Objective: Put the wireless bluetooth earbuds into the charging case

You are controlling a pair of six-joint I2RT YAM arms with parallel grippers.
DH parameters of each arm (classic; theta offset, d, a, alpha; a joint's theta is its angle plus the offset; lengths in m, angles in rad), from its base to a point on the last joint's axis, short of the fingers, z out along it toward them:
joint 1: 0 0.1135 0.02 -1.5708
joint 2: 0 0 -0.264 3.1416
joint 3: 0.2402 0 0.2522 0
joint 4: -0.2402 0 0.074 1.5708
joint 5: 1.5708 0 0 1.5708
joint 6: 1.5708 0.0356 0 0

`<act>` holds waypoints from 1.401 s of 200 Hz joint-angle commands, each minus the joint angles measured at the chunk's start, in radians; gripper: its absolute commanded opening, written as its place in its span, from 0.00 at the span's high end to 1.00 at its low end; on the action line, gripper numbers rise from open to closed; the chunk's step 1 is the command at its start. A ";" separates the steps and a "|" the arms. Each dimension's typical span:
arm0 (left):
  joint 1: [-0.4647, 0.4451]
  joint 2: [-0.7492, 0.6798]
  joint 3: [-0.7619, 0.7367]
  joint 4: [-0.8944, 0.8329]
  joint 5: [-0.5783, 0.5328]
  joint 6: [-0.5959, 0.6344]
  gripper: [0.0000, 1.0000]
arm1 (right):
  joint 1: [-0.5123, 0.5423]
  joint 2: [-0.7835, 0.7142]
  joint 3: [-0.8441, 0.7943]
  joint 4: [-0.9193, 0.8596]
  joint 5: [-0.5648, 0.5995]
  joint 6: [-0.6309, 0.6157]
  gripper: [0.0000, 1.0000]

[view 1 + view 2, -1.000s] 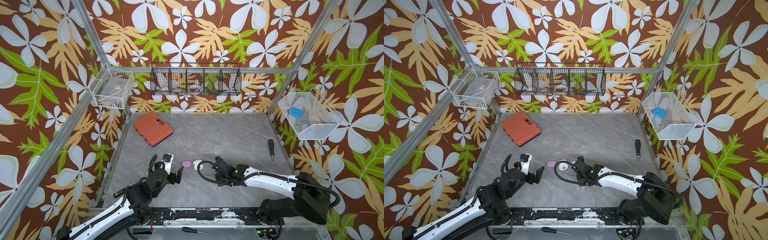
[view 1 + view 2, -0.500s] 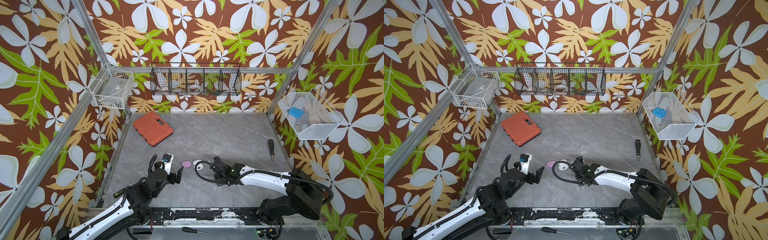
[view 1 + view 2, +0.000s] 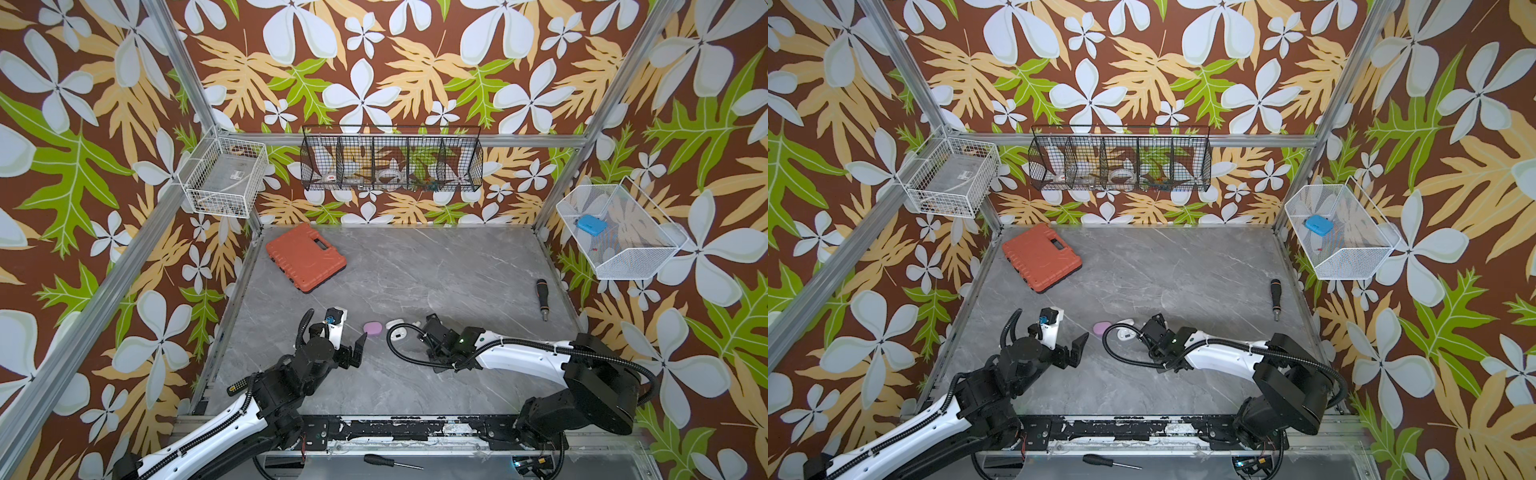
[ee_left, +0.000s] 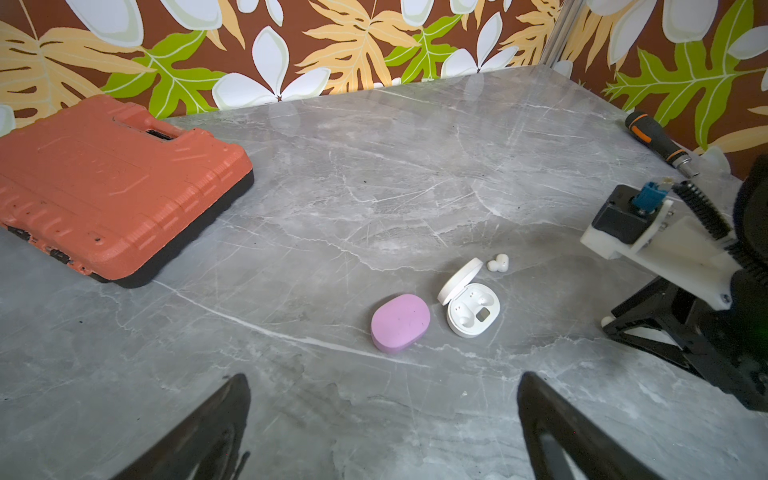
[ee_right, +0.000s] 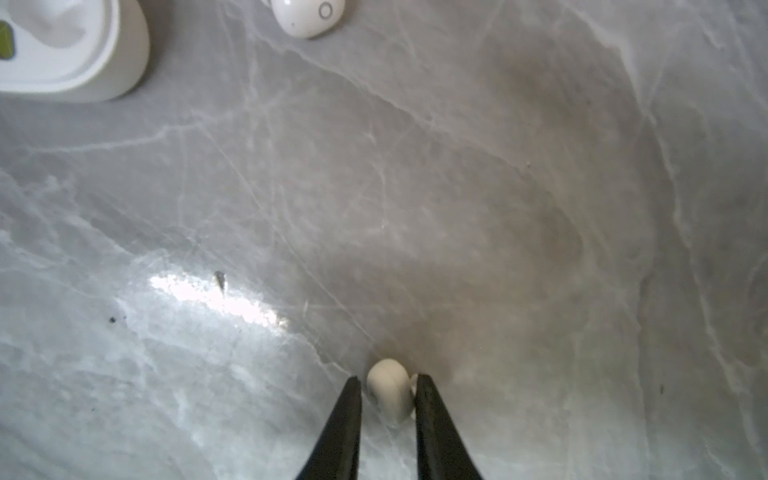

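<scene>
The white charging case (image 4: 469, 307) lies open on the grey table, also in both top views (image 3: 397, 333) (image 3: 1124, 333). A closed lilac-pink case (image 4: 400, 323) (image 3: 372, 328) sits just beside it. My right gripper (image 5: 386, 380) is low over the table, to the right of the white case, closing on a white earbud (image 5: 388, 388) that rests on the surface between its fingertips. A second white earbud (image 5: 307, 14) (image 4: 498, 262) lies loose beside the case's lid. My left gripper (image 4: 384, 382) hovers open and empty, short of the pink case. No lilac-pink earbuds show.
An orange tool case (image 3: 305, 257) lies at the back left. A black-handled screwdriver (image 3: 542, 297) is near the right wall. A black wire basket (image 3: 390, 160) and two white baskets (image 3: 226, 183) (image 3: 619, 232) hang on the walls. Another screwdriver (image 3: 390, 460) lies below the front rail.
The right arm has slid a little to the left and its jaws have narrowed around the white earbud. The left arm and both cases have not moved.
</scene>
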 commanded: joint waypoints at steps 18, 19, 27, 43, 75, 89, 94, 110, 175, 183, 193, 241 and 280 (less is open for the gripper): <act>0.001 -0.002 -0.002 0.030 0.004 0.000 0.00 | 0.008 0.014 0.014 -0.027 0.037 -0.001 0.78; 0.001 -0.002 -0.002 0.031 0.004 0.000 0.00 | 0.008 0.015 0.014 -0.028 0.038 -0.001 0.78; 0.002 -0.002 -0.002 0.030 0.004 -0.001 0.00 | 0.010 0.020 0.015 -0.032 0.045 -0.002 0.78; 0.001 -0.003 -0.002 0.030 0.004 -0.001 0.00 | 0.017 0.029 0.019 -0.036 0.054 -0.002 0.79; 0.003 -0.003 -0.002 0.030 0.006 0.000 0.00 | 0.029 0.051 0.030 -0.051 0.080 -0.004 0.80; 0.002 -0.004 -0.003 0.031 0.006 0.002 0.00 | 0.033 0.059 0.035 -0.055 0.086 -0.007 0.81; 0.002 -0.004 -0.003 0.030 0.007 0.001 0.00 | 0.035 0.063 0.037 -0.056 0.089 -0.006 0.81; 0.003 -0.004 -0.003 0.030 0.007 0.002 0.00 | 0.036 0.072 0.041 -0.061 0.096 -0.008 0.81; 0.004 -0.005 -0.003 0.030 0.009 0.002 0.00 | 0.037 0.100 0.053 -0.075 0.116 -0.015 0.82; 0.003 -0.006 -0.003 0.031 0.008 0.002 0.00 | 0.037 0.101 0.054 -0.075 0.116 -0.016 0.82; 0.003 -0.005 -0.003 0.030 0.009 0.002 0.00 | 0.036 0.106 0.055 -0.075 0.118 -0.016 0.83; 0.005 -0.005 -0.003 0.031 0.010 0.002 0.00 | 0.036 0.127 0.066 -0.085 0.138 -0.014 0.83; 0.008 -0.005 -0.003 0.031 0.015 0.003 0.00 | 0.036 0.143 0.072 -0.088 0.142 -0.013 0.83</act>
